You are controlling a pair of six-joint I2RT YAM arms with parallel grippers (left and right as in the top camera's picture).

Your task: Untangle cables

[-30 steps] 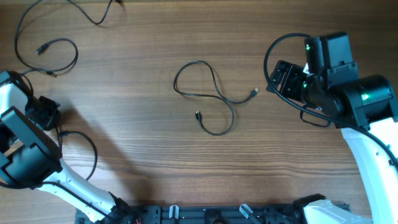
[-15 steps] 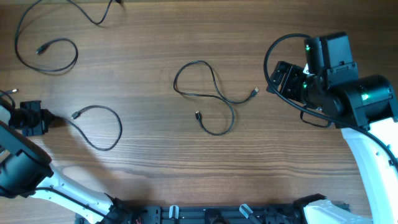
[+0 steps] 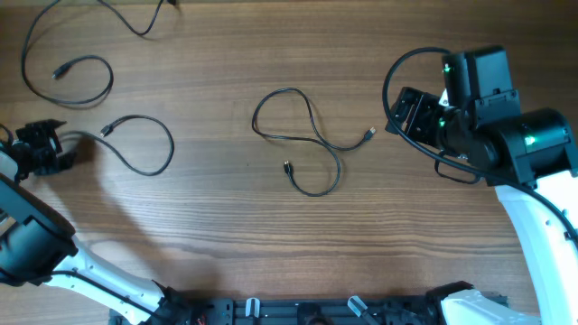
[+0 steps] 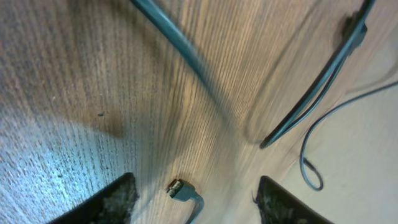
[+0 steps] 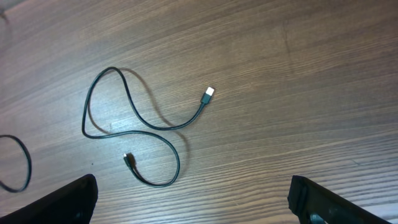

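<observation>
Several thin black cables lie apart on the wooden table. One cable [image 3: 144,149] loops just right of my left gripper [image 3: 41,149]; one of its plugs [image 4: 180,190] lies on the wood between the open fingers, touching neither. My left gripper [image 4: 193,205] holds nothing. A second cable [image 3: 298,135] curls at the table's middle, seen whole in the right wrist view as the middle cable [image 5: 143,127] with a pale plug [image 5: 208,93]. My right gripper [image 3: 404,110] hangs open to its right, fingers [image 5: 62,199] wide and empty.
Two more cables lie at the far left: a loop [image 3: 77,77] and a strand [image 3: 135,25] running off the top edge. Blurred cable strands [image 4: 323,81] cross the left wrist view near the table's edge. The right arm's thick lead [image 3: 393,72] arcs above the right gripper.
The left gripper has swung up and left, dragging its cable out into a long loop, then opened and let the plug drop. The right arm and the middle cable have not moved.
</observation>
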